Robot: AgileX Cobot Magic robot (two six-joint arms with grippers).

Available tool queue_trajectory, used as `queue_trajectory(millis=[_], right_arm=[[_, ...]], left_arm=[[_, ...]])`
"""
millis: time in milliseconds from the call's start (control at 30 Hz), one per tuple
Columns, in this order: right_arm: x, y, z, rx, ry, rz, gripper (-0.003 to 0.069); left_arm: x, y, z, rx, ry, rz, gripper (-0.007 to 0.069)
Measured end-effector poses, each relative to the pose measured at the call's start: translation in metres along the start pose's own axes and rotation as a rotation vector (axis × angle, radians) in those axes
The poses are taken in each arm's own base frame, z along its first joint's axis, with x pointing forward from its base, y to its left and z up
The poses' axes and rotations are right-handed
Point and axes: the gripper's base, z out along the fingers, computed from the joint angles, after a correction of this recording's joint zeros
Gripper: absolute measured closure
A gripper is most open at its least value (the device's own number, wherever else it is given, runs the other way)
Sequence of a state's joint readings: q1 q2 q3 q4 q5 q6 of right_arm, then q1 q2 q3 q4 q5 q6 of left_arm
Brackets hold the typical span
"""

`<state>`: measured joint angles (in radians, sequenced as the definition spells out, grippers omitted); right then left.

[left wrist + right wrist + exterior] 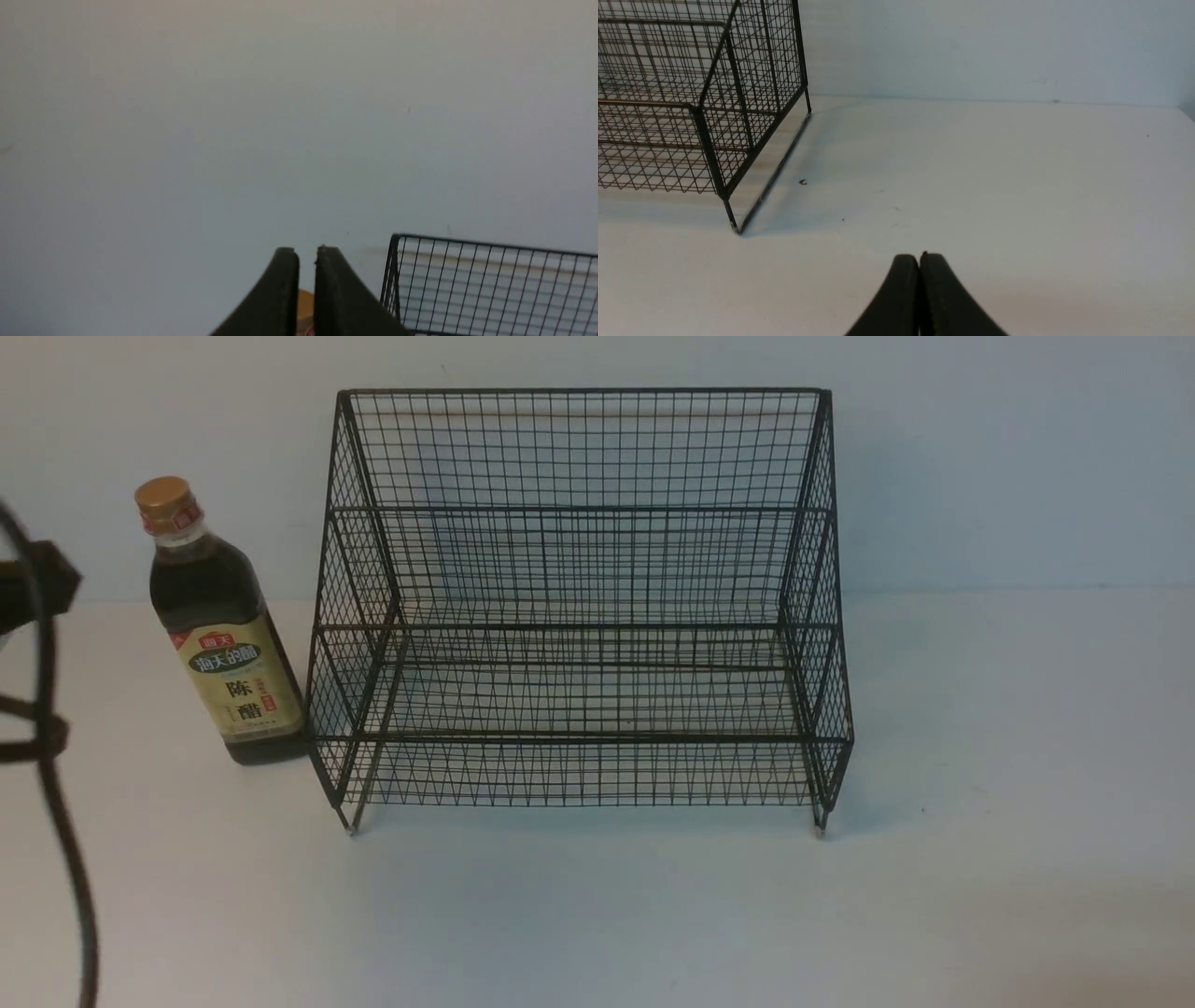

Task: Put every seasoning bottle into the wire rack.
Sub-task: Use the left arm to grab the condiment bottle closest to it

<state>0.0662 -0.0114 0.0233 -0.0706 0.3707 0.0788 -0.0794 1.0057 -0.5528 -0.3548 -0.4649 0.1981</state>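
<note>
The seasoning bottle (pixel 229 653) stands upright on the white table, just left of the wire rack (pixel 579 737) and almost touching its side. It has dark liquid, a gold-tan cap and a beige label. The rack's two tiers hold nothing. In the left wrist view, my left gripper (pixel 307 252) is raised, its jaws a narrow gap apart and holding nothing. The bottle's cap (pixel 304 303) shows beyond the gap, and the rack's top corner (pixel 490 243) shows beside it. My right gripper (pixel 919 256) is shut and empty, low over bare table to the right of the rack (pixel 705 135).
A white wall rises right behind the rack. Part of my left arm and its cables (pixel 42 709) show at the front view's far left edge. A tiny dark speck (pixel 802 182) lies on the table by the rack's right side.
</note>
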Motion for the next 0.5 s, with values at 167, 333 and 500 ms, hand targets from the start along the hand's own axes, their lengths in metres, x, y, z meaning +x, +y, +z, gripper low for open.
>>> queue_trajectory(millis=[167, 333, 500], right_arm=[[0.000, 0.000, 0.000, 0.000, 0.000, 0.000, 0.0673], [0.000, 0.000, 0.000, 0.000, 0.000, 0.000, 0.0673], [0.000, 0.000, 0.000, 0.000, 0.000, 0.000, 0.0673]], left_arm=[[0.013, -0.003, 0.030, -0.008, 0.072, 0.011, 0.0454], [0.017, -0.005, 0.050, -0.020, 0.071, 0.018, 0.0291], [0.036, -0.005, 0.077, -0.040, 0.099, 0.032, 0.0086]])
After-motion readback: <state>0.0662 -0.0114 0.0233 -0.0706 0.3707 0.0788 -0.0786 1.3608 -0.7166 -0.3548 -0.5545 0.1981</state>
